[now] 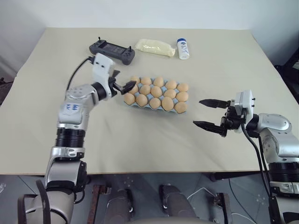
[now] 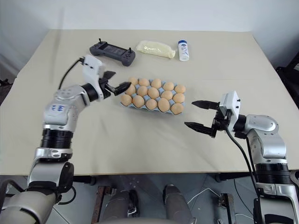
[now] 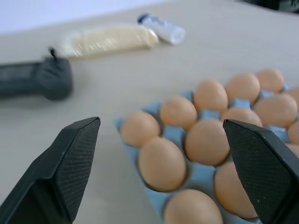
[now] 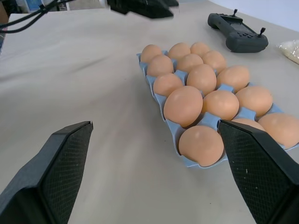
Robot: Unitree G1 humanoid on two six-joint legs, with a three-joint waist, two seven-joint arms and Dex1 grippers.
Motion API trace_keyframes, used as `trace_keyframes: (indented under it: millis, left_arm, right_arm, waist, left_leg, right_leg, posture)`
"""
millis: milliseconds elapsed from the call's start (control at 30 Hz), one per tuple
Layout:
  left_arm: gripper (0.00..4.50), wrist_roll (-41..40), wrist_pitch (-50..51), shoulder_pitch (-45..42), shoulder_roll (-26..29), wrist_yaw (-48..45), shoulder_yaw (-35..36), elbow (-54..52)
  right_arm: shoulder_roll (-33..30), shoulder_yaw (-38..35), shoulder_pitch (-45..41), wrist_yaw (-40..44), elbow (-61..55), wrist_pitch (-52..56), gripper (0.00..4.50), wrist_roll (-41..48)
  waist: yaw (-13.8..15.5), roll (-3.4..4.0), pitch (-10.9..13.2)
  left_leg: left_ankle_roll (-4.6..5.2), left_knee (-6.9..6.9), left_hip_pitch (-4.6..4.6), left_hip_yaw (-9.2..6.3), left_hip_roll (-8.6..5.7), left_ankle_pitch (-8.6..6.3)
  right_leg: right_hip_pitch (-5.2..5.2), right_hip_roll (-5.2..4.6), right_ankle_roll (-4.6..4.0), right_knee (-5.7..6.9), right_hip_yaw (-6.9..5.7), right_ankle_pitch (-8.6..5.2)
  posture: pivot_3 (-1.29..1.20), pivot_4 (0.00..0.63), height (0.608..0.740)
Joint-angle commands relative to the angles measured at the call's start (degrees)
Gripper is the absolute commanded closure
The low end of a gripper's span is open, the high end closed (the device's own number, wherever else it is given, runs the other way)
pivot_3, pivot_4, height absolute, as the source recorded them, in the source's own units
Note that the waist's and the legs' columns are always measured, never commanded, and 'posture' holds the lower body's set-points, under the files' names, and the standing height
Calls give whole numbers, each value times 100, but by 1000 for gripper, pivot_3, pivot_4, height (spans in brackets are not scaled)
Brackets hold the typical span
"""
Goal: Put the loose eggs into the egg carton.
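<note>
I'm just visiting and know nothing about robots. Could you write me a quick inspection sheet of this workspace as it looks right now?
Surface: beige table, flat.
Job's things: light blue egg carton with all fifteen cups holding tan eggs; no loose eggs seen.
Clutter: grey controller, pale yellow bag, white bottle at the far edge.
Grippers: left gripper open beside the carton's left end; right gripper open, apart from the carton.
Cables: black cable on the left arm.
Surroundings: white wall.

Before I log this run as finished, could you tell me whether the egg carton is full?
Full: the egg carton shows three rows of five eggs, no empty cup visible.
</note>
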Motion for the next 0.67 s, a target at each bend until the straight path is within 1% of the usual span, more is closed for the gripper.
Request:
trace_keyframes:
  millis: [33, 233, 333, 500, 667]
  left_arm:
    - [11, -131, -703, 325, 396, -591, 186, -251]
    - [11, -508, -836, 909, 954, -1636, 324, -195]
    - [11, -555, -846, 1109, 1138, -1905, 311, -185]
    - [11, -614, -786, 1209, 1262, -2165, 360, -214]
    - [11, -640, -800, 1203, 1314, -2147, 420, -160]
  right_arm:
    - [-31, -88, -212, 17, 41, -108, 0, 16]
    - [50, 33, -415, 101, 303, -241, 0, -85]
    - [71, 46, -475, 133, 379, -271, 0, -114]
    - [79, 37, -493, 190, 441, -296, 0, -149]
    - [67, 24, -458, 187, 460, -324, 0, -153]
  waist:
    - [-18, 0, 0]
    - [2, 0, 0]
    - [18, 0, 0]
    - [21, 0, 0]
    - [6, 0, 0]
  left_leg:
    - [0, 0, 0, 0, 1, 0]
    - [4, 2, -1, -1, -2, 1]
    - [6, -2, -1, -2, -1, -1]
    - [8, -1, -5, -3, 0, -2]
    - [7, -1, -4, -3, 2, -3]
  right_leg:
    - [0, -2, 0, 0, 0, 0]
    - [1, -5, -1, 1, -4, 0]
    - [1, -9, -2, -3, -4, -1]
    - [0, -11, -2, -5, -5, -1]
    - [0, -13, -3, -4, -4, -1]
  posture:
    - [0, 150, 740]
    - [0, 150, 740]
    - [0, 150, 740]
    - [0, 150, 740]
    - [0, 150, 740]
